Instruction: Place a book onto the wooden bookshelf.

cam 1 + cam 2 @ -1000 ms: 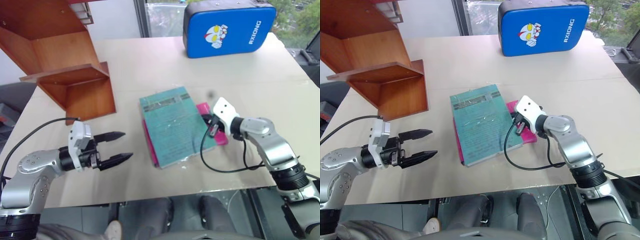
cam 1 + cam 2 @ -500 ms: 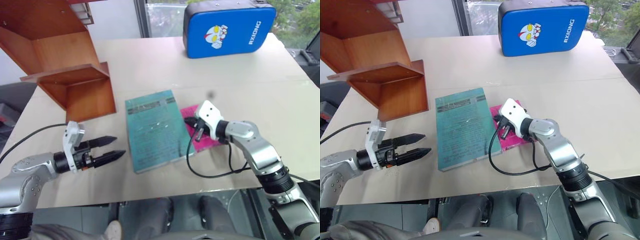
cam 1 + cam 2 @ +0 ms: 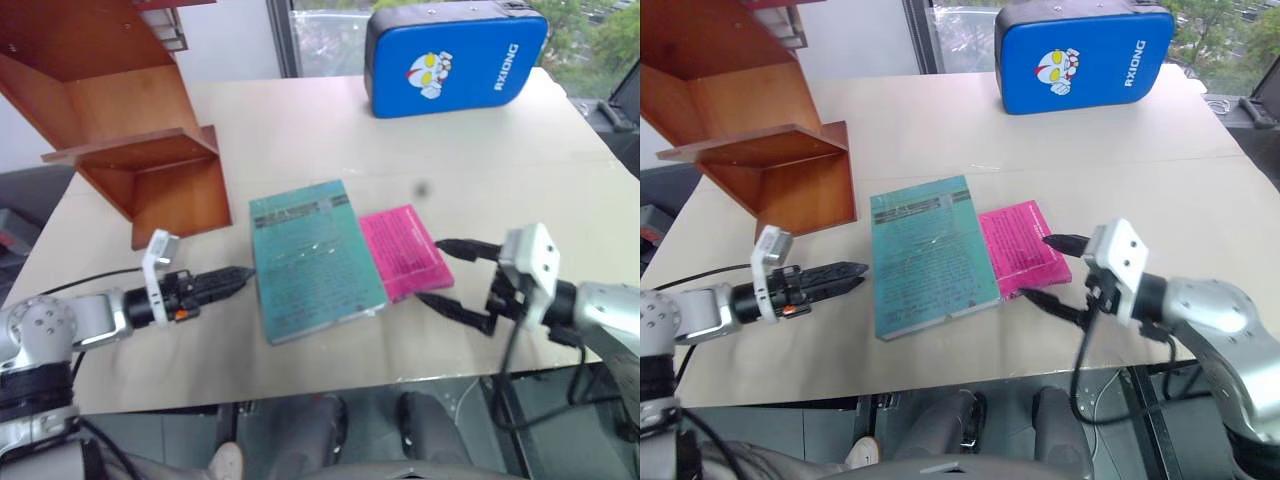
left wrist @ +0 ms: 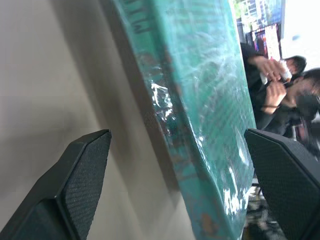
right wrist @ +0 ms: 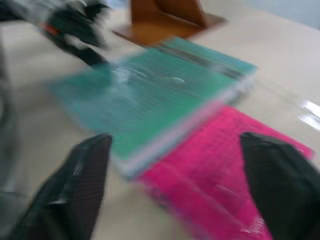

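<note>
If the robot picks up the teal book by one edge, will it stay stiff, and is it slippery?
The teal book looks thick and solid, so it would probably stay stiff when held by one edge. Its glossy, wrinkled plastic wrap suggests a slippery grip. Lying flat on the table, it would likely slide rather than tip.

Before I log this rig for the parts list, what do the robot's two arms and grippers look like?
Both arms are silver-grey metal with dark joint sections. Each ends in a white block-shaped wrist housing and two black, tapered fingers with textured pads. The left gripper has a small orange-red mark by its finger base and a black cable trailing along the table. The right gripper has a looping black cable.
</note>
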### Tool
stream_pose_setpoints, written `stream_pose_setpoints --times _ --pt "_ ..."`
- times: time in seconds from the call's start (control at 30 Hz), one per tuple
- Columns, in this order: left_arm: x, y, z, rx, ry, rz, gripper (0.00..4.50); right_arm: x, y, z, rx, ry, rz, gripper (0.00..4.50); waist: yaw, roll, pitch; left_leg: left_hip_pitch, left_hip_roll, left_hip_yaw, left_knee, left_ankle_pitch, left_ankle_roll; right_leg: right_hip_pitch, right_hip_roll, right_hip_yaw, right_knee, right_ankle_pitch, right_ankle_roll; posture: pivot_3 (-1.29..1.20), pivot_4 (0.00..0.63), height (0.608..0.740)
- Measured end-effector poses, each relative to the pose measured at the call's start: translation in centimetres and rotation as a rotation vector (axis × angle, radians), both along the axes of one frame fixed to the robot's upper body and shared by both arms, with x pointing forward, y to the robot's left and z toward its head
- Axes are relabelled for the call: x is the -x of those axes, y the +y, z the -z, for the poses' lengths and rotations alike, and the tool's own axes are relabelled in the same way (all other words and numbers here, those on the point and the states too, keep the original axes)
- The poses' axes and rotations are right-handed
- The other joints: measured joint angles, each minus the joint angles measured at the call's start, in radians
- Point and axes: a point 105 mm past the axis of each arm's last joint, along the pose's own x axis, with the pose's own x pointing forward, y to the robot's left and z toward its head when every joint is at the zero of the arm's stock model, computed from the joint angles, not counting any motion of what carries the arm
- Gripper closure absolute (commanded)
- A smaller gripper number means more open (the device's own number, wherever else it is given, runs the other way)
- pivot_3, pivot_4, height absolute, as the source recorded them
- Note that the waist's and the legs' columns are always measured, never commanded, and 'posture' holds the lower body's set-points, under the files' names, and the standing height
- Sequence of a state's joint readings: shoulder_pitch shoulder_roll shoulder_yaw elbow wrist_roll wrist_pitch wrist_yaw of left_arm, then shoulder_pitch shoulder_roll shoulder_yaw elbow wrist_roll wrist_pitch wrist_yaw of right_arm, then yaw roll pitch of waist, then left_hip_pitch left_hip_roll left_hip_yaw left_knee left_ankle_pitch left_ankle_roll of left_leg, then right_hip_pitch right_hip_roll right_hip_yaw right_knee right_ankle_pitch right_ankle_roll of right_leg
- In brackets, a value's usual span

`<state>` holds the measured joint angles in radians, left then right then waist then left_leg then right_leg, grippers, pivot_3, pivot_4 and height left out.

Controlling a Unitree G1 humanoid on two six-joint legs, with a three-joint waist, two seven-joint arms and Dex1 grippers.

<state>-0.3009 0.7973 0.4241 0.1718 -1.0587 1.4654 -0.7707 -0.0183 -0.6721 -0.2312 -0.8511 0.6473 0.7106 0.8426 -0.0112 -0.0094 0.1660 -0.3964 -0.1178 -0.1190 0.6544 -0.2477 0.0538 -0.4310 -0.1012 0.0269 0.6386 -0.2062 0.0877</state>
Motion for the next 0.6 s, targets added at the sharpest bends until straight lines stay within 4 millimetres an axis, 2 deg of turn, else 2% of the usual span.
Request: stream_pose_setpoints --times 0.03,0.17,0.37,0.47,0.6 --pt "-0.2 -0.4 0.2 0.014 0.014 0.003 0.00 1.1 0.1 -0.3 0.001 -0.003 -0.021 0.49 0.002 0.000 0.000 0.000 0.000 0.000 0.001 0.000 -0.001 0.000 0.000 0.000 0.001 0.000 0.000 0.00 0.150 0.736" --pt "-0.9 -1.3 0.3 0.045 0.027 0.007 0.00 2.6 0.5 -1.1 -0.015 -0.026 -0.045 0.49 0.002 -0.003 -0.002 0.001 0.000 0.000 0.002 0.000 -0.002 0.000 -0.001 0.000 0.002 0.000 0.000 0.00 0.150 0.736" --pt "-2.6 -3.9 0.7 0.125 0.044 0.031 0.00 2.4 0.7 -1.5 0.007 -0.080 -0.020 0.49 0.008 -0.004 -0.002 0.001 0.000 0.001 0.002 0.000 -0.002 0.000 -0.001 0.000 0.002 0.000 0.000 0.00 0.150 0.736" --pt "-3.0 -4.6 0.9 0.146 0.058 0.033 0.00 2.3 0.9 -1.4 0.008 -0.084 -0.024 0.49 0.008 -0.004 -0.002 0.000 0.000 0.001 0.002 0.001 -0.002 0.000 -0.001 0.001 0.002 0.000 0.000 0.00 0.150 0.736" --pt "-3.3 -5.0 1.7 0.181 0.100 0.023 1.15 2.2 1.0 -1.3 0.030 -0.088 -0.025 0.42 0.010 -0.004 -0.002 0.000 -0.001 0.001 0.003 0.001 -0.002 0.000 -0.001 0.001 0.002 0.000 0.000 0.00 0.150 0.736"
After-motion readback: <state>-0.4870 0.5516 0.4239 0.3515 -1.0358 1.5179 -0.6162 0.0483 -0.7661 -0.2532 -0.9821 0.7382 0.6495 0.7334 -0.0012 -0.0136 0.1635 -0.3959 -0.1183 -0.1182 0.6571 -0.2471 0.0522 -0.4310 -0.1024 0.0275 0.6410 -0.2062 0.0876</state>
